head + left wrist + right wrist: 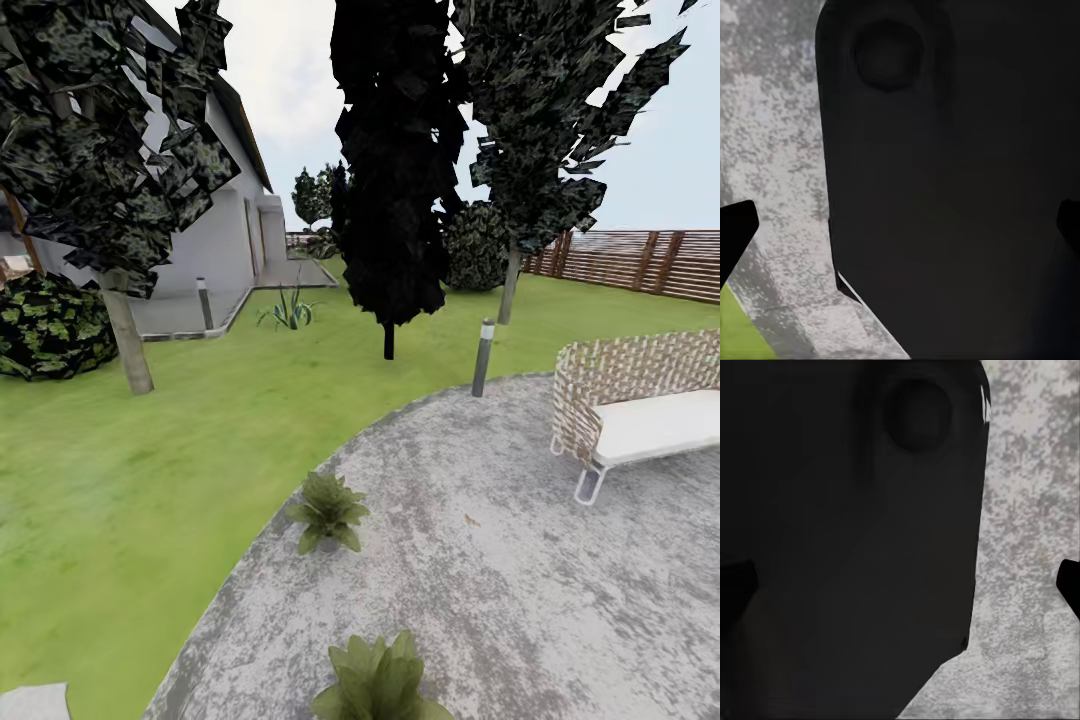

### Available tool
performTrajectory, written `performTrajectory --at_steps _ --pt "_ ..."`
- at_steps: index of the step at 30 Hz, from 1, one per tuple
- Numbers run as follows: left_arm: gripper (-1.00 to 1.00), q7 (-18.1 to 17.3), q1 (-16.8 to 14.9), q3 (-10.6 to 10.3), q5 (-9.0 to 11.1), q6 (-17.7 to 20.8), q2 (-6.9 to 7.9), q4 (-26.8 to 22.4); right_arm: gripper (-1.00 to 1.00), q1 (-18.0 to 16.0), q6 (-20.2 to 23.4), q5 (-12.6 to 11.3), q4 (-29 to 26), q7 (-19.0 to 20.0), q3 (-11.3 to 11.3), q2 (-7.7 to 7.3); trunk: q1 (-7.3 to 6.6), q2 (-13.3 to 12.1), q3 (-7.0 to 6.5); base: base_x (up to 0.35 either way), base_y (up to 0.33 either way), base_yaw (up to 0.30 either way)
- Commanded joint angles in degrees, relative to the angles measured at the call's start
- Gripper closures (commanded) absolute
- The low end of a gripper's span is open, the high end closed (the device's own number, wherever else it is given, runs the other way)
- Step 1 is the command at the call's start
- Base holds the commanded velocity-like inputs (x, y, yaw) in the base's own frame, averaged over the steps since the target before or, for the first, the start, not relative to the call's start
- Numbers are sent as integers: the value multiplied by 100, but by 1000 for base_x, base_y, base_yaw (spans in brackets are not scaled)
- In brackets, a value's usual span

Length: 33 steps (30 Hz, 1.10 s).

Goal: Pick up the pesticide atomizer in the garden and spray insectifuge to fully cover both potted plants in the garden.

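Green lawn wraps around a round, grey speckled paved patio, under a pale sky. Two small potted plants with broad green leaves sit on the patio's edge nearest the grass: one rosette further off, and a second rosette close to the camera, cut by the lower edge of the head view. One woven wicker bench with a white cushion stands at the right of the patio. Two short grey bollard lamps rise from the ground, one by the patio rim and one near a white house. One thin spiky grass-like plant grows beyond, among about three tall dark trees, with a brown slatted wooden fence at the far right.

Each wrist camera looks past a large dark part of the robot's own body at grey paving. Dark fingertips show at the edges of each wrist view, the left gripper and the right gripper both spread wide with nothing between them.

No spray bottle can be seen, so it is not yet in hand. The step in hand appears to be searching; turning the head and base slowly to scan the patio and lawn would serve best, while keeping wheels away from the two plants.
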<state>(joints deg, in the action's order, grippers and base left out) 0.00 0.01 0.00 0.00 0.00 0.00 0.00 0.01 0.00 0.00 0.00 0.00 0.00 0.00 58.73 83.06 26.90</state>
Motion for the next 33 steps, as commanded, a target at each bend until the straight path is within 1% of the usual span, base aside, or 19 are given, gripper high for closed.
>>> performTrajectory --at_steps 1,3,4,5,6,7,10,13,17,21,30,33 --pt "-100 -33 -34 33 33 -33 33 -33 -100 -34 -33 -2 -33 -24 -23 -33 0 2 3 0 0 0" --pt "-100 -26 -100 22 25 -98 98 -98 -100 -100 -98 -4 -99 -22 -11 -77 0 2 3 0 0 0" --pt "-100 -26 -133 22 25 -130 130 -131 -100 -133 -130 -4 -131 -22 -11 -77 0 2 3 0 0 0" --pt "-100 -22 -167 16 18 -162 162 -163 -100 -166 -162 -5 -164 -21 -7 -43 0 2 3 0 0 0" --pt "-100 -17 -200 13 24 -194 132 -196 -100 -199 -194 -10 -197 -17 -2 -11 0 2 3 0 0 0" --pt "-100 -16 -166 12 31 -160 100 -161 -100 -194 -226 -9 -230 -14 -3 21 0 2 3 0 0 0" --pt "-100 -17 -67 20 47 -64 3 -63 -100 -194 -127 -7 -296 -13 -7 117 0 2 3 0 0 0" --pt "-100 -23 32 16 51 33 -92 35 -100 -199 -31 -16 -228 -4 -22 214 0 2 3 0 0 0" --pt "-100 -39 117 1 55 161 -77 -13 -100 -202 98 -24 -225 5 -26 342 0 2 3 0 0 0" --pt "-100 -66 122 8 60 214 -48 -142 -100 -203 115 -20 -251 -8 -34 344 0 2 3 0 0 36" --pt "-100 -60 97 -9 26 211 -12 -434 -100 -203 105 -11 -466 -25 -44 322 0 2 3 0 0 235" --pt "-100 -28 79 -21 -8 211 53 -482 -100 -203 39 -9 -472 -30 -44 318 0 2 7 0 0 258"
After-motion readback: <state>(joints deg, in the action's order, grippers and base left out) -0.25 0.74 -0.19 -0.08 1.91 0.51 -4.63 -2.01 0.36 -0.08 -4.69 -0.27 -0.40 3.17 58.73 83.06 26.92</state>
